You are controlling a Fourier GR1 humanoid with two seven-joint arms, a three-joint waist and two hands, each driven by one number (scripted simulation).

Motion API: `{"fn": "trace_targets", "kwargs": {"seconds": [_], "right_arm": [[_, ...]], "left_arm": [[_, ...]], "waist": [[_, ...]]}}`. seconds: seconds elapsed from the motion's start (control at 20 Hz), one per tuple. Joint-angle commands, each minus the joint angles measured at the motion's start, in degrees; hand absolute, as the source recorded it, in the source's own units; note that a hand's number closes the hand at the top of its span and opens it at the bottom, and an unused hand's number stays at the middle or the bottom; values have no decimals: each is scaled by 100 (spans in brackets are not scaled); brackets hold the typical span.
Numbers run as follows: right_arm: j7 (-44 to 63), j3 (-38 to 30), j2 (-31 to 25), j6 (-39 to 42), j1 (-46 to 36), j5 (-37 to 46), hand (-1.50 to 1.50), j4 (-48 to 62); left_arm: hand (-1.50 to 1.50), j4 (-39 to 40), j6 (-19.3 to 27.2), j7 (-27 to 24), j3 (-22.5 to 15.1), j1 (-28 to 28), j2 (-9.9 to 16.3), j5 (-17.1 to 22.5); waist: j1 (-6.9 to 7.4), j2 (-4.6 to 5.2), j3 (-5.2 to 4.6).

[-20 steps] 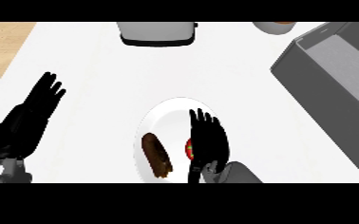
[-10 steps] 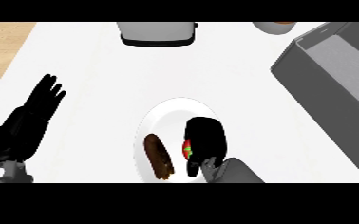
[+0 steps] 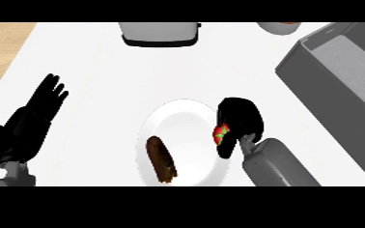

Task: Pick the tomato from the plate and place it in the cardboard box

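A white plate [image 3: 182,125] lies on the counter at the lower middle. The red tomato [image 3: 221,133], with a green stem, shows at the plate's right edge, mostly covered by my right hand [image 3: 241,120], whose fingers are curled round it. The grey box [image 3: 331,72] stands at the right edge, tilted, its opening facing up. My left hand [image 3: 39,108] rests open at the far left, fingers up, away from the plate.
A brown sausage-shaped food [image 3: 161,159] lies on the plate's lower left part. A grey toaster [image 3: 158,33] stands at the back middle. A bowl's rim [image 3: 278,27] peeks in at the top right. A wooden strip [image 3: 13,41] borders the counter's left.
My right hand went from straight fingers over the plate to curled round the tomato, and has shifted right to the plate's edge. The left hand barely moved.
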Motion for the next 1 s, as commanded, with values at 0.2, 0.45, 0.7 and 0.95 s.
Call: {"fn": "trace_targets", "kwargs": {"seconds": [0.2, 0.45, 0.7, 0.95], "right_arm": [[-2129, -1239, -1509, -233, -636, -124, 150, 1291], [-2091, -1404, -1384, -494, -829, 183, 150, 835], [-1235, -1547, -1440, -5, -1131, 108, 150, -910], [-594, -2086, -1682, 25, -1478, 303, 150, -1721]], "left_arm": [[0, 629, -61, -321, -69, -237, -145, -190], [0, 230, -190, -245, 142, 113, -56, -35], [0, -41, -81, 80, 151, 92, -39, 6], [0, -7, -105, -9, 193, 88, -47, -21]], "waist": [[-24, 19, -2], [-1, -12, -2], [-95, -68, -8], [-89, -52, -9]]}}
